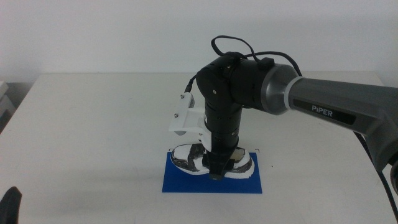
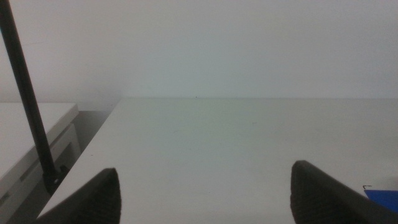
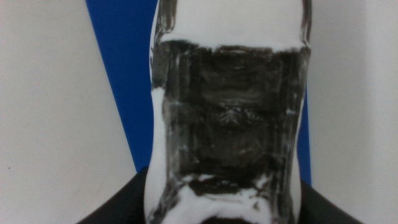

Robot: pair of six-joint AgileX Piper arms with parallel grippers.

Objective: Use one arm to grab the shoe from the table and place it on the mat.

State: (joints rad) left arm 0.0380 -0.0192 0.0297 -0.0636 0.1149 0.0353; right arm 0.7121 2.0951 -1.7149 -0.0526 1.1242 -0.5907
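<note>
White table (image 1: 93,124) — right end effector (image 1: 217,168) pinching shoe (image 1: 186,158) on mat (image 1: 177,182); left spread.

Lighting's soft and even, kind of flat, so the table (image 1: 93,124) comes out plain white with barely any glare. Only a faint shadow sits under the arm (image 1: 249,93), near the mat (image 1: 177,180). Middle view is decently sharp; the lettering on the arm is readable. Left wrist view is hazy and washed out. In the right wrist view the shoe (image 3: 230,118) looks smeary, out of focus.
</note>
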